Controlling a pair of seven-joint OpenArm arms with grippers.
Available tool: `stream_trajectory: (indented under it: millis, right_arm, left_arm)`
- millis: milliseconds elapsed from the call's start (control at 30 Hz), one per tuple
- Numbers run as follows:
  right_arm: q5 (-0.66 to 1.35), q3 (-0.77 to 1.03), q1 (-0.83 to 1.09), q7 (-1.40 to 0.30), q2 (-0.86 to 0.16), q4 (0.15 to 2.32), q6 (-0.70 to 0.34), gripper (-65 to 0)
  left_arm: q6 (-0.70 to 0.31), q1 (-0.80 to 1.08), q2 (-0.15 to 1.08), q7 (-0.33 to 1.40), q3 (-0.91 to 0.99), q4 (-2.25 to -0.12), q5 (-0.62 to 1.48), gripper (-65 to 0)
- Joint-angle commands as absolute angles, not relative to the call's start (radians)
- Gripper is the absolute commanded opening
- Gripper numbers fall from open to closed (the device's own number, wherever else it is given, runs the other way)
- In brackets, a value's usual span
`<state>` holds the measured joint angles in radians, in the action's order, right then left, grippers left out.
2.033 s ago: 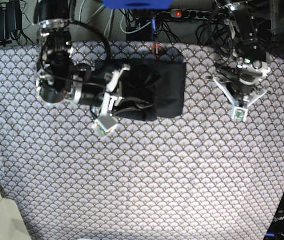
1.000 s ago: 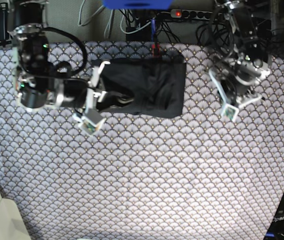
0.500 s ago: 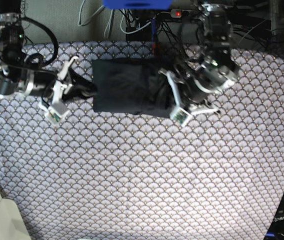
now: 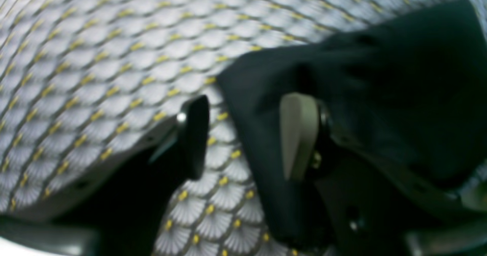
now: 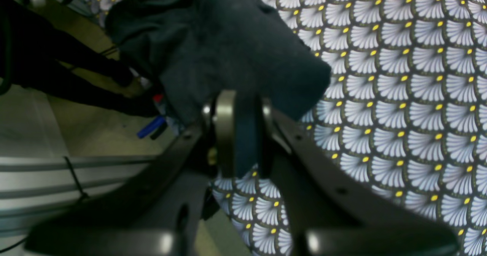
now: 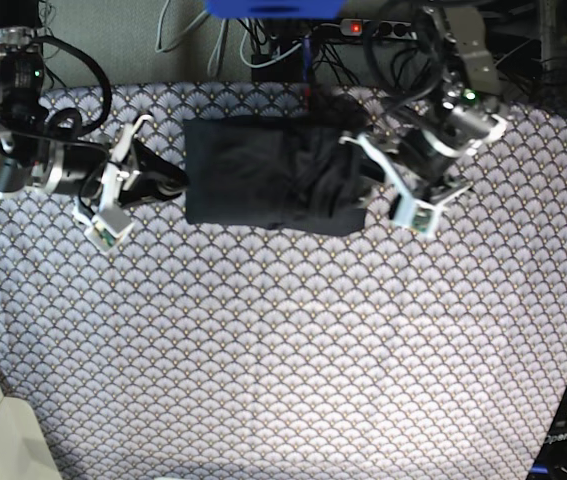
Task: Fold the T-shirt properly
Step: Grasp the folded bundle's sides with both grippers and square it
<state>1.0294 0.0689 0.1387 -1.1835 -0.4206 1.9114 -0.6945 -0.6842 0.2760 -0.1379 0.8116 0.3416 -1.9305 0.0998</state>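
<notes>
One T-shirt (image 6: 275,185), folded dark rectangle, upper centre of bench (image 6: 283,350): right gripper (image 5: 237,134) nearly shut but empty above its left edge, left gripper (image 4: 243,138) parted astride its right edge; likely final-fold stage, next needing a firm pinch.

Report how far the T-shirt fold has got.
Done: the T-shirt lies as a compact dark rectangle on the tablecloth, so the main folds look made.
In hand: the right claw is nearly shut but empty above the shirt's edge; the left claw stands open at the opposite edge, one finger over the fabric, gripping nothing.
Left: probably a last fold or tidy, then letting go.
</notes>
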Motion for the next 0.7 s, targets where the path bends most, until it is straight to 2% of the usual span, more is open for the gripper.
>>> stream_trajectory:
  millis: [0,367,667]
  right_arm:
    - [1.061,0.073,0.128,-1.162,-0.433,1.926,-0.698,-57.7]
    - [1.061,0.071,0.128,-1.159,-0.432,1.926,-0.698,-57.7]
    - [1.059,0.071,0.128,-1.158,-0.432,1.926,-0.698,-57.7]
  left_arm:
    - [-0.698,0.291,-0.14,0.797,0.351,-1.948,0.163,-34.7]
    - [-0.698,0.303,-0.068,0.931,0.438,-1.946,0.591,-34.7]
    - [-0.698,0.303,-0.073,0.929,0.395,-1.837,0.618,-34.7]
